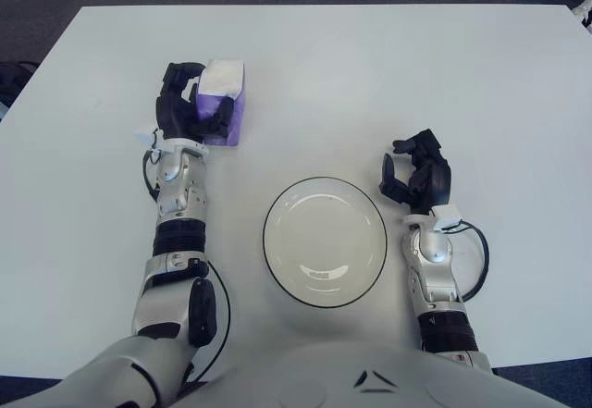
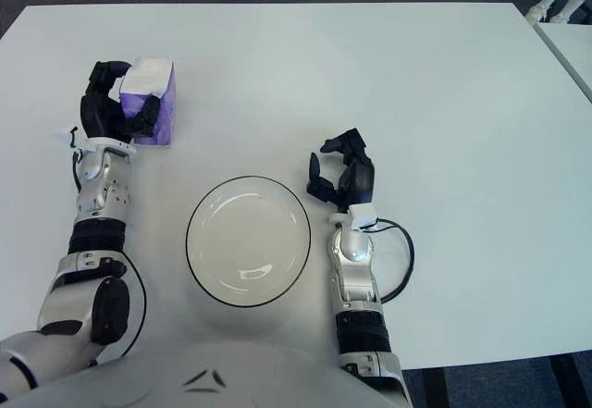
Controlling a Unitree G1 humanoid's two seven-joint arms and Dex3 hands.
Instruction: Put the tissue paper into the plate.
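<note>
The tissue paper (image 1: 225,101) is a purple pack with a white top, held above the desk's left side. The plate (image 1: 325,241), white, round, dark-rimmed, lies empty, well apart to its lower right

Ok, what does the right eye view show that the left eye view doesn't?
Only the right eye: a second table's corner at the right edge, and someone's feet top right. Only the left eye: a dark object past the table's left edge. Both: left hand shut on the tissue pack, the empty plate, right hand beside the plate, holding nothing.
</note>
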